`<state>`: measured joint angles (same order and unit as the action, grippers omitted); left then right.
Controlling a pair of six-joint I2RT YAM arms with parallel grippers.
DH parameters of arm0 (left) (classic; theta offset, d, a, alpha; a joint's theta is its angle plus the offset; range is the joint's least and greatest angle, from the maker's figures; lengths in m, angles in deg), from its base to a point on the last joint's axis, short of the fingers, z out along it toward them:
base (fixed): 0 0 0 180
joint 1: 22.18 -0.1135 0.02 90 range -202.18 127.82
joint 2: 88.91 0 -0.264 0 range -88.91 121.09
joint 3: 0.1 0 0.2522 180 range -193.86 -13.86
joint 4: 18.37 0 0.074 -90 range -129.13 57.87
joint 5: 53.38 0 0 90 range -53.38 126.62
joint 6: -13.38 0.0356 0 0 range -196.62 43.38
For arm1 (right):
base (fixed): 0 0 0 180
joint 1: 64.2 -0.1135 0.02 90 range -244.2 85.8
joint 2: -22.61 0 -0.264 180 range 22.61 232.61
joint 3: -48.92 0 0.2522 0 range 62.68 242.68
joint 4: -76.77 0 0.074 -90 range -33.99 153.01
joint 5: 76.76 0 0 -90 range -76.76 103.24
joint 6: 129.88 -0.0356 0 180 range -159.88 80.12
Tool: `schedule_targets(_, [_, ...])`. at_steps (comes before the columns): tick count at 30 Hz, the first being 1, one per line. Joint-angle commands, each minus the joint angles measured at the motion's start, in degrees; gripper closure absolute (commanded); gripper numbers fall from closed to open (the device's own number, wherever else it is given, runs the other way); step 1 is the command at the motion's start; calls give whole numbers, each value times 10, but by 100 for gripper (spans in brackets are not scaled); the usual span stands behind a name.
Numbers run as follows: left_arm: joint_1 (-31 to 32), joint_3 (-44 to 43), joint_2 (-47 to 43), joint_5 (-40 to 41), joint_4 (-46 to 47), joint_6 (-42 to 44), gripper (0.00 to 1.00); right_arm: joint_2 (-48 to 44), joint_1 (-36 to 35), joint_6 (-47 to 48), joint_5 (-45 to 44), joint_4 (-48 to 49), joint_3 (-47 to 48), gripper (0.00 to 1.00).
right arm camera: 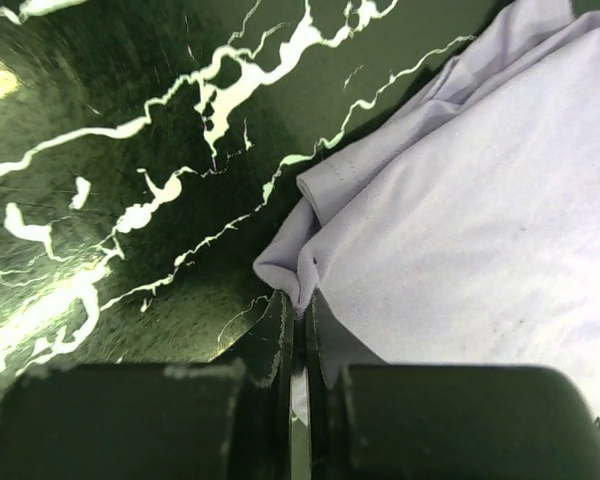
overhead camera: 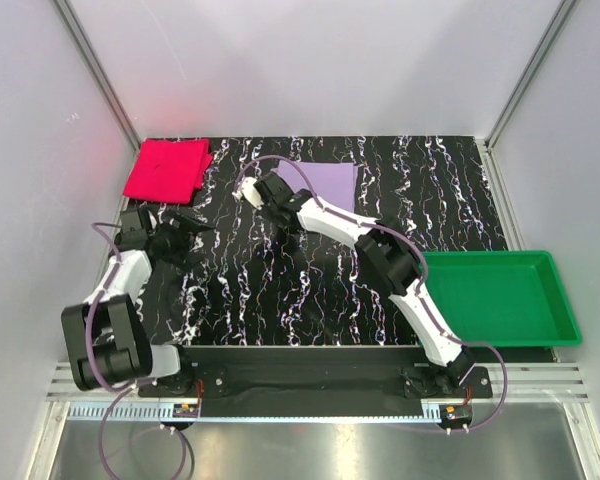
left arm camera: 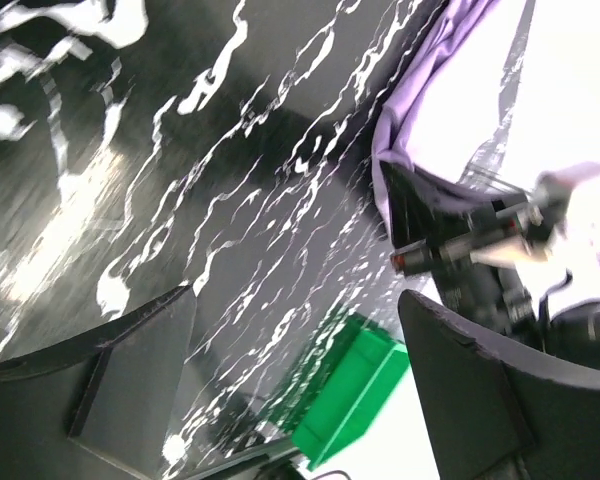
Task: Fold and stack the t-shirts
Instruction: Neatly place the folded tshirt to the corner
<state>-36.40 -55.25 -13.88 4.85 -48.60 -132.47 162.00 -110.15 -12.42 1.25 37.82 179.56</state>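
Only a thin fold of the lavender shirt (right arm camera: pixel 460 200) is being clamped by the right tool (right arm camera: pixel 302 310), so slippage under pull is being risked; the left tool (left arm camera: pixel 295 345) is being held apart.

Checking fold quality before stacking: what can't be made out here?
- Top view: the right arm covers the near-left corner of the pale lavender cloth t-shirt.
- Right wrist view: frame edges cut off most of that shirt; the right gripper hides the pinched cloth.
- Top view: layers of the folded pink-red cloth t-shirt too small to count.
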Motion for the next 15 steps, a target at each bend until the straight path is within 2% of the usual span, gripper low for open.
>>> schedule_targets(1, [8, -27, 39, -55, 116, -42, 11, -60, 4, -24, 29, -1, 7, 100])
schedule_targets(4, [26, -50, 116, -71, 162, -66, 9, -73, 9, -40, 38, -6, 4, 100])
schedule_targets(9, [95, -104, 239, -88, 288, -133, 7, -95, 11, -51, 48, -6, -21, 100])
schedule_targets(15, [153, -168, 327, -62, 325, -175, 6, -124, 14, -68, 62, 6, -53, 100])
